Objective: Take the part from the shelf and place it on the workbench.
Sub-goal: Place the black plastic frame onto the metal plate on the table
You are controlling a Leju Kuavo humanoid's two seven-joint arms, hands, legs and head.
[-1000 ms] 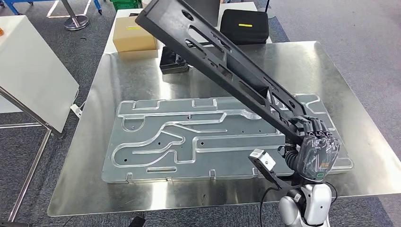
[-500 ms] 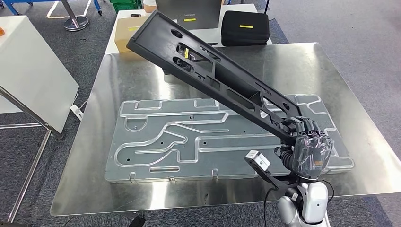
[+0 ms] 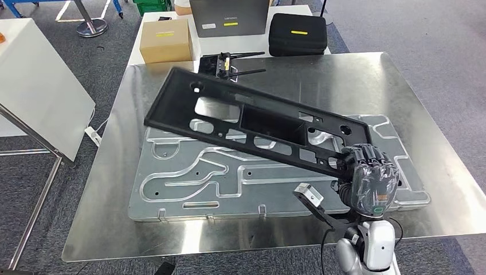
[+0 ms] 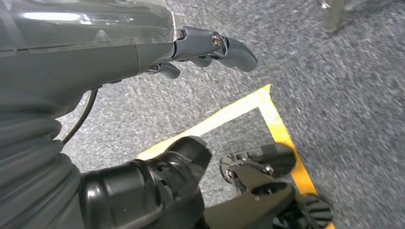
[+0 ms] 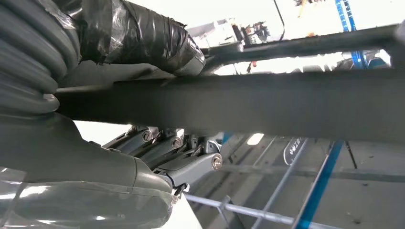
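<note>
Part (image 3: 252,123) lowered toward workbench (image 3: 367,80); right robot hand (image 3: 372,177) grips its end; left robot hand (image 4: 143,38) empty, fingers apart.

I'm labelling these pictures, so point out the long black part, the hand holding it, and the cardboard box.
black part (image 3: 229,98), head view, solid upper strip.
right hand (image 3: 371,179), head view, back of the hand.
cardboard box (image 3: 165,39), head view, top face.

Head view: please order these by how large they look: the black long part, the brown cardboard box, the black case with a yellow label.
1. The black long part, held by the right hand.
2 and 3. Black case and cardboard box look alike; I cannot rank them.
</note>
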